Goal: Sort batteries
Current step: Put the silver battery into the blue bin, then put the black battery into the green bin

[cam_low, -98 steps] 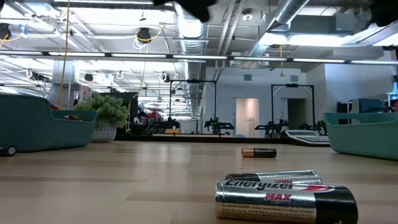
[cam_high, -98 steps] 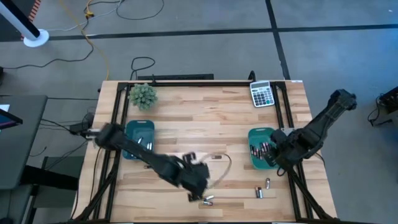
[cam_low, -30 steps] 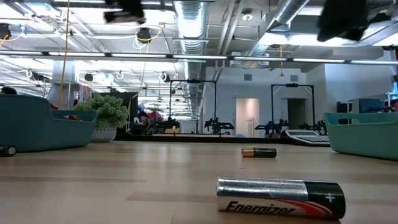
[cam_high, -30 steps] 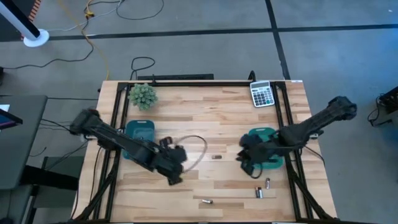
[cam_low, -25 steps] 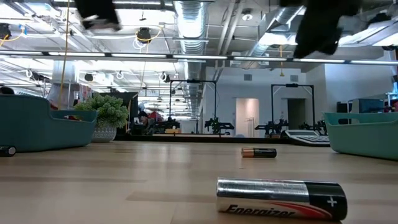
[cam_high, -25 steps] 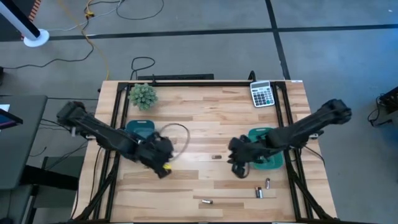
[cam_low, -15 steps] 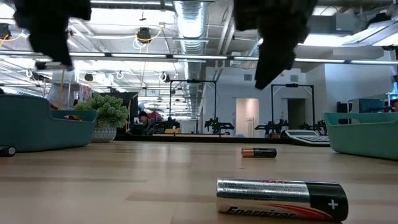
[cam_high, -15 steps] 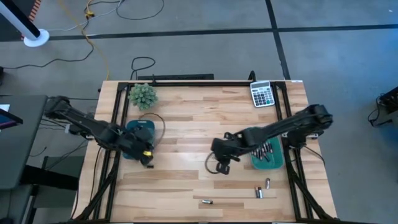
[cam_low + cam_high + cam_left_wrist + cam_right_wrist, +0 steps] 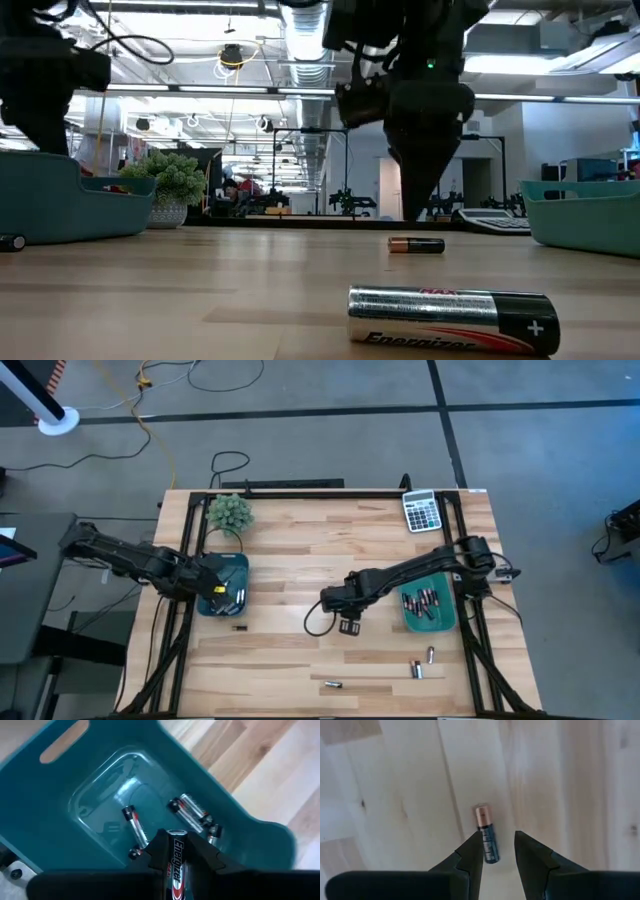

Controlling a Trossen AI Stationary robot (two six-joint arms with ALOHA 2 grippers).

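Left gripper (image 9: pixel 176 851) clamps cell (image 9: pixel 175 862) above bin (image 9: pixel 60 780), poised for drop. Right gripper (image 9: pixel 498 845) spread, straddling copper-tipped cell (image 9: pixel 485 833) on surface (image 9: pixel 395 795), aligned for pinch.

Left gripper (image 9: pixel 222 589) sits over the left bin (image 9: pixel 207 600) at the table's left side, a battery (image 9: pixel 176 862) between its fingers; about five batteries (image 9: pixel 192 810) lie in that bin. Right gripper (image 9: pixel 348 620) hangs at table centre, fingers straddling a copper-tipped battery (image 9: pixel 485 833) on the boards. Right bin (image 9: pixel 428 623) stands at the right. Calculator (image 9: pixel 421 511) lies at the far right corner, plant (image 9: pixel 230 513) far left.
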